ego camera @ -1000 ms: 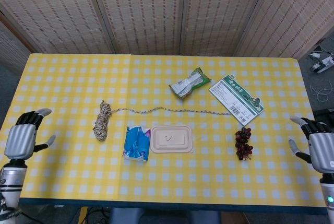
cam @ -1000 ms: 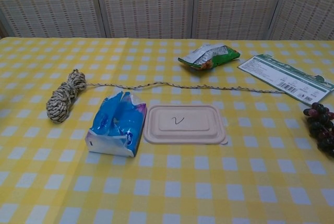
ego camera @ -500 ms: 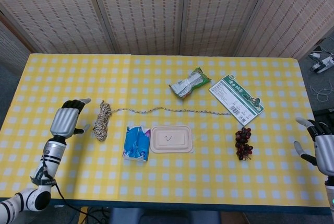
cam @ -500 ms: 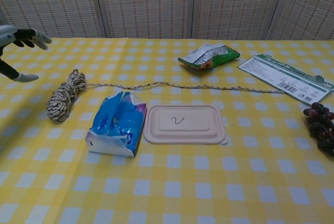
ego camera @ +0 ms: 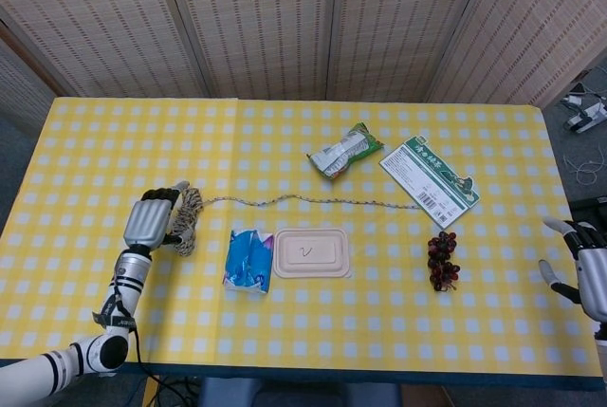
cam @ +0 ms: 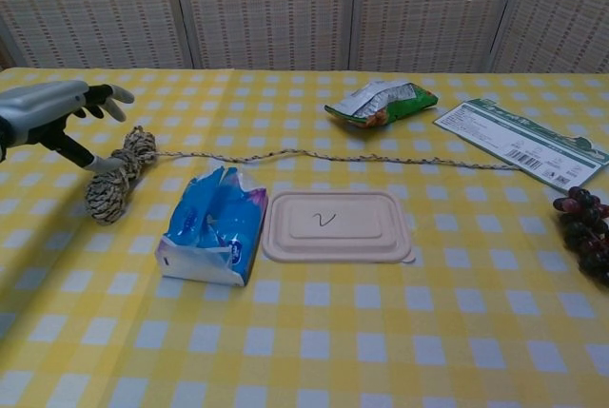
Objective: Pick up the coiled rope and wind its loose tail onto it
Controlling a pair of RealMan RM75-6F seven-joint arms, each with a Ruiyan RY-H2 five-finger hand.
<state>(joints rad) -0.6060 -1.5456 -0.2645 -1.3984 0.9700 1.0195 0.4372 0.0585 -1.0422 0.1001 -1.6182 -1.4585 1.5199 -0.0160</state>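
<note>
The left hand (ego camera: 152,222) has swept in from the left bench edge and now hovers right at the coiled rope (cam: 114,180), its fingers (cam: 107,96) spread above the coil and the thumb reaching down beside it; half a second ago it was still a clear gap to the left of the coil, and a second ago it sat out at the bench's near-left margin. In the chest view the thumb tip looks to be touching the coil's left side, but whether it grips anything cannot be told; the coil lies flat on the yellow checked bench (ego camera: 379,331) where it lay before. The rope's loose tail (ego camera: 303,200) runs unchanged in a wavy line to the right, ending near the green-and-white card (ego camera: 429,180).

The right hand (ego camera: 590,272), fingers apart and holding nothing, has drawn back toward the right edge of the head view and shows less of itself than earlier; the chest view does not show it.

Nothing else has shifted: the blue tissue pack (cam: 213,225) sits just right of the coil, the tan lidded container (cam: 338,226) beside it, the green snack bag (cam: 381,103) beyond the tail, and the bunch of dark grapes (ego camera: 442,260) near the card.
</note>
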